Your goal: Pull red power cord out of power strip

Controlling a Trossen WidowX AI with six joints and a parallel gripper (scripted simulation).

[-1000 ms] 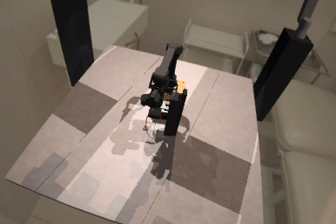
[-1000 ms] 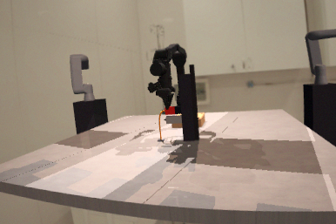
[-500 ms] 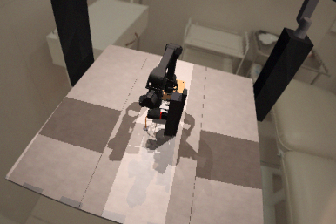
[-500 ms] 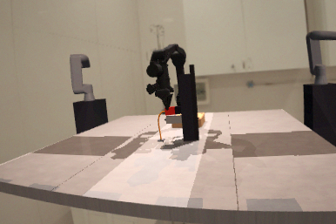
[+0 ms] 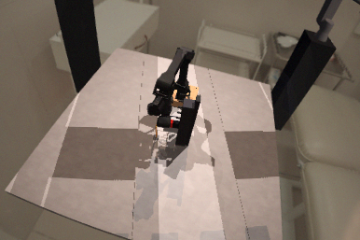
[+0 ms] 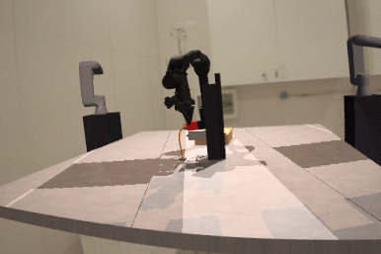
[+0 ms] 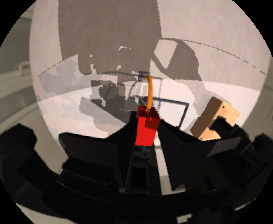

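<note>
A red plug [image 7: 147, 131] [image 6: 191, 126] [image 5: 172, 123] is between my two black fingertips, in the middle of the wrist view. My gripper [image 7: 147, 121] [image 6: 190, 122] is shut on it from both sides. An orange cord [image 7: 150, 93] [image 6: 181, 141] runs from the plug's outer end and hangs down to the table top. A dark, ribbed body [image 7: 140, 176], which looks like the power strip, lies in line behind the plug, between my fingers. Whether the plug's prongs are in it is hidden by the fingers and the dark shade.
A tall black upright block [image 5: 187, 123] [image 6: 215, 123] stands close to the plug, on the right in the top and exterior views. A tan wooden block [image 7: 209, 119] [image 6: 227, 135] lies behind it. A thin dark frame [image 7: 182, 116] shows beside the cord.
</note>
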